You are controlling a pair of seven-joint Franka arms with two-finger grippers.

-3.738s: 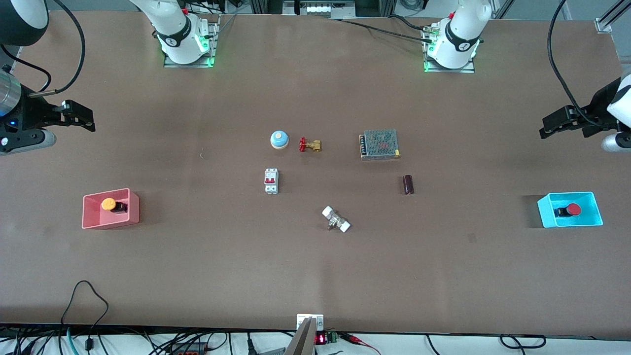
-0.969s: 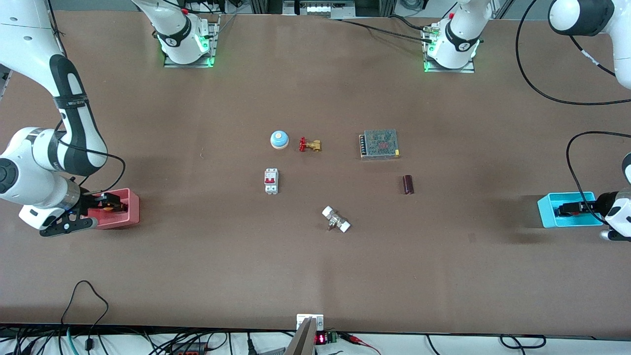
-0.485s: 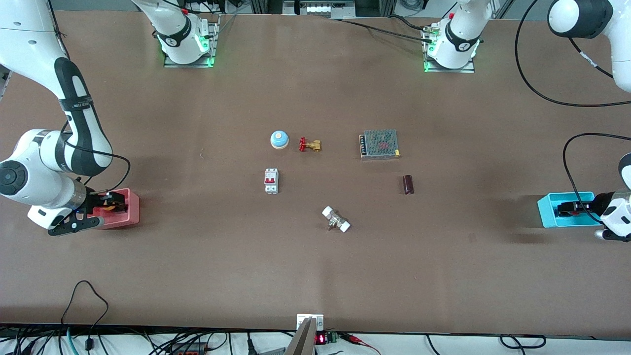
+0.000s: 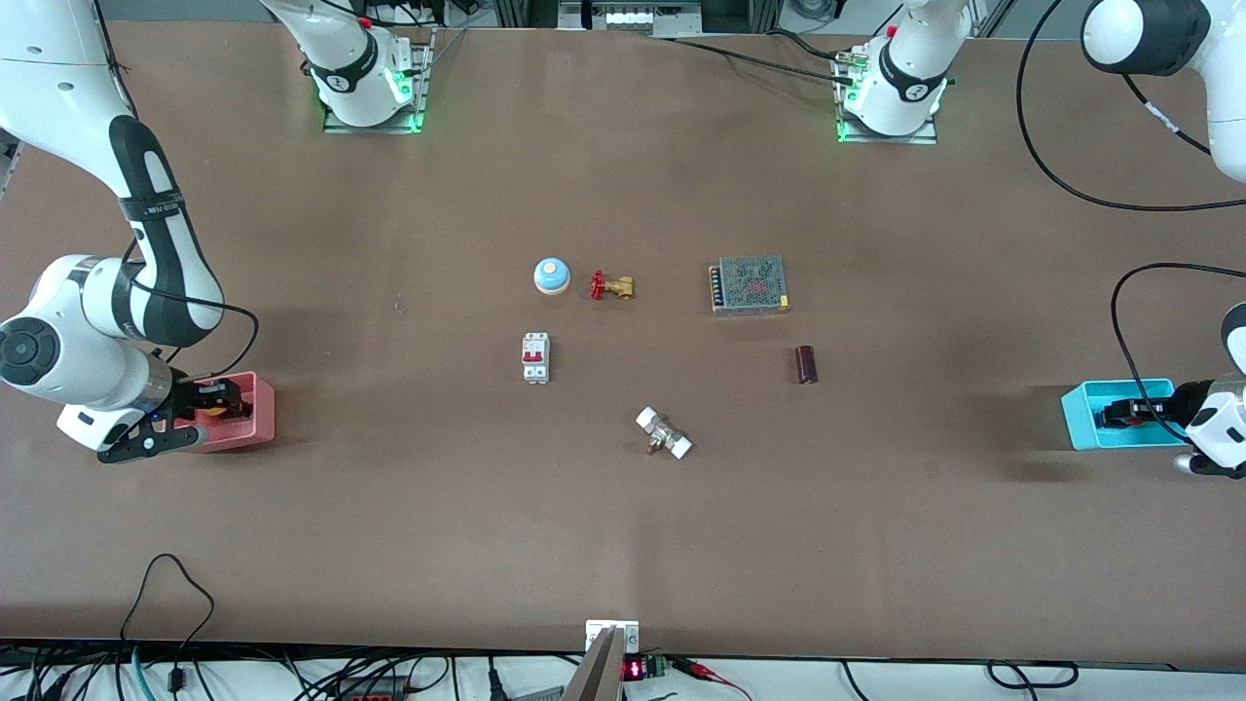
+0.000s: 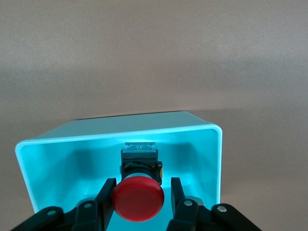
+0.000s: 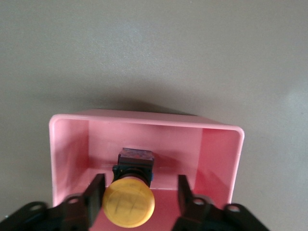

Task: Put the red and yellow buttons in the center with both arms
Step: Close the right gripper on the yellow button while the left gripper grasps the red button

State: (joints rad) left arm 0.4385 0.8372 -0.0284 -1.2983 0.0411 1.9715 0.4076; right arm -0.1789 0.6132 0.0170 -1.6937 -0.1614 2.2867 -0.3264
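Note:
The orange-yellow button [image 6: 129, 206] lies in the pink bin [image 6: 72, 144] at the right arm's end of the table. My right gripper [image 6: 140, 190] is open inside that bin, a finger on each side of the cap, one finger close to it. In the front view it [image 4: 206, 403] hides most of the button. The red button [image 5: 138, 198] lies in the cyan bin [image 5: 211, 154] at the left arm's end. My left gripper [image 5: 141, 190] is open, its fingers on either side of the red cap. In the front view it [image 4: 1127, 414] sits in the cyan bin [image 4: 1088, 430].
Around the table's middle stand a blue-and-cream bell [image 4: 551, 276], a brass valve with a red handle [image 4: 612, 286], a white breaker [image 4: 535, 357], a metal power supply [image 4: 749, 284], a dark cylinder [image 4: 805, 364] and a white-ended fitting [image 4: 664, 433].
Both arms have come down from the table ends into their bins. In the last second the right gripper crept a little further in; the left hardly moved.

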